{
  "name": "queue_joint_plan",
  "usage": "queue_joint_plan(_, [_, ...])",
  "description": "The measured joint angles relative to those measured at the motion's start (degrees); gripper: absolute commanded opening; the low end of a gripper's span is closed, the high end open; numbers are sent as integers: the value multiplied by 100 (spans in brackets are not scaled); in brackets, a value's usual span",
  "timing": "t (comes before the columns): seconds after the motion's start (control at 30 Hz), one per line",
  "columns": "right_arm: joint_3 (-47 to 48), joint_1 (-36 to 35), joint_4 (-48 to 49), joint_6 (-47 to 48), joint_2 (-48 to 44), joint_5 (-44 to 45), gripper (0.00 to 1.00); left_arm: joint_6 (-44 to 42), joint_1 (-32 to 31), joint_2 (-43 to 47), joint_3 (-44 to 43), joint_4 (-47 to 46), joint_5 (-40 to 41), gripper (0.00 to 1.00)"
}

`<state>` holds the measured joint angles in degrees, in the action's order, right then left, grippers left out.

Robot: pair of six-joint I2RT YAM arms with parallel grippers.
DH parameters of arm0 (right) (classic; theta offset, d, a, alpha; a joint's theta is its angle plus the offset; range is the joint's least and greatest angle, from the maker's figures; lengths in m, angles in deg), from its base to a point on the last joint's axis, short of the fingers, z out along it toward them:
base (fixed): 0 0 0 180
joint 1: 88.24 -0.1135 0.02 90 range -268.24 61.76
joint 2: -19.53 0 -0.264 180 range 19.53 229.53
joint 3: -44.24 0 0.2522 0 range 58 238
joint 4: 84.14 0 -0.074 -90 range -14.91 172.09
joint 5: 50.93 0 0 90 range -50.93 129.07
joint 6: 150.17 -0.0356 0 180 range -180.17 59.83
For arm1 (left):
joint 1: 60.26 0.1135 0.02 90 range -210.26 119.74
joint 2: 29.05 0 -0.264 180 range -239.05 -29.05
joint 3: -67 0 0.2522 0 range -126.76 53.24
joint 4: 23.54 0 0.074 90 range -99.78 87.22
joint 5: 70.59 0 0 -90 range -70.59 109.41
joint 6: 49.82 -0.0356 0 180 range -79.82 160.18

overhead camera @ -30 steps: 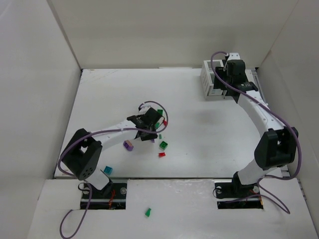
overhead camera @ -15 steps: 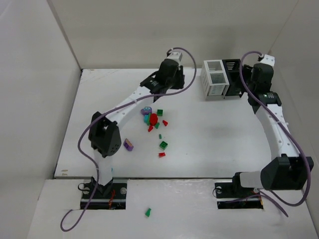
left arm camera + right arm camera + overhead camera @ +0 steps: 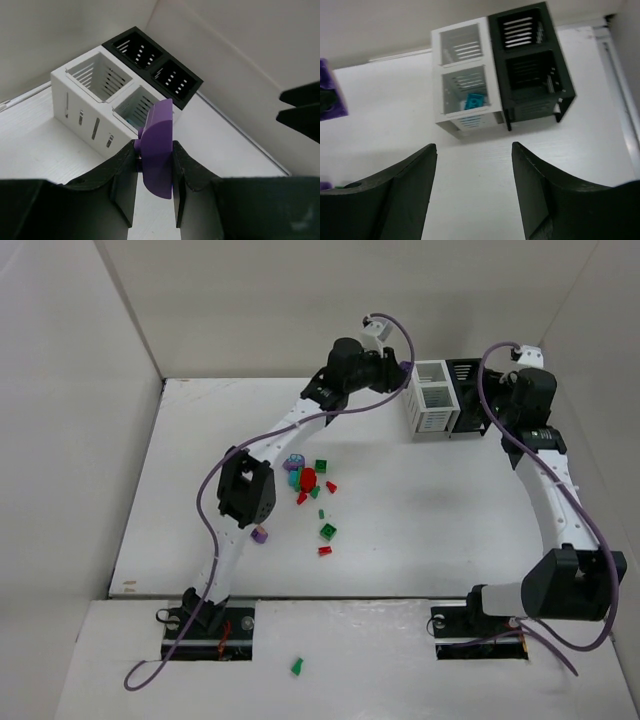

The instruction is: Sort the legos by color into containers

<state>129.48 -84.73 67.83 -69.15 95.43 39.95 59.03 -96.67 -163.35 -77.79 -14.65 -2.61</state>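
Note:
My left gripper [image 3: 154, 150] is shut on a purple brick [image 3: 159, 130] and holds it in the air just left of the white bin [image 3: 95, 95], above the table. In the top view the left gripper [image 3: 397, 375] is beside the white bin [image 3: 432, 400]. The black bin [image 3: 466, 390] adjoins it on the right. My right gripper [image 3: 472, 190] is open and empty, just right of the bins [image 3: 520, 390]. A teal brick [image 3: 474, 101] lies in the white bin's [image 3: 465, 75] near compartment. The black bin [image 3: 532, 65] looks empty. Loose legos [image 3: 305, 480] are clustered mid-table.
Apart from the cluster lie a purple brick [image 3: 260, 535], a green brick [image 3: 327, 532] and a red brick [image 3: 324, 551]. A green brick [image 3: 297, 667] lies on the near ledge. White walls enclose the table on three sides; the bins stand by the back right corner.
My left arm has lifted from the brick cluster and swung far right to the white bin with the purple brick. My right gripper has moved from over the bins to their right.

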Motion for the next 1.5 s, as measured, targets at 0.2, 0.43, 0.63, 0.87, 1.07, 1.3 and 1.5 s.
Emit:
queue_joint_plan(0.2, [70,245,474,-4,385,-1891,67,-402,116,494,1132,-518,-981,0])
queue_joint_plan(0.43, [509,151,1069,-490,1014,-3591,67,-1001,-63,669,1207,-382,-1357,0])
queue_joint_plan(0.63, [575,-236,1215,-713,1200,-4050,67,-1316,-295,754,1163,-125,-1239,0])
queue_joint_plan(0.87, [649,-398,1259,-778,1200,-4057,67,-1390,-363,754,1097,92,-1069,0])
queue_joint_plan(1.07, [649,-400,1246,-782,1215,-3832,67,-1484,-398,761,1097,133,-710,0])
queue_joint_plan(1.3, [649,-420,1198,-789,1388,-3654,61,-1587,-516,774,1097,151,-463,0])
queue_joint_plan(1.5, [704,-485,1176,-850,1504,-3598,37,-1650,-551,782,1097,258,-267,0])
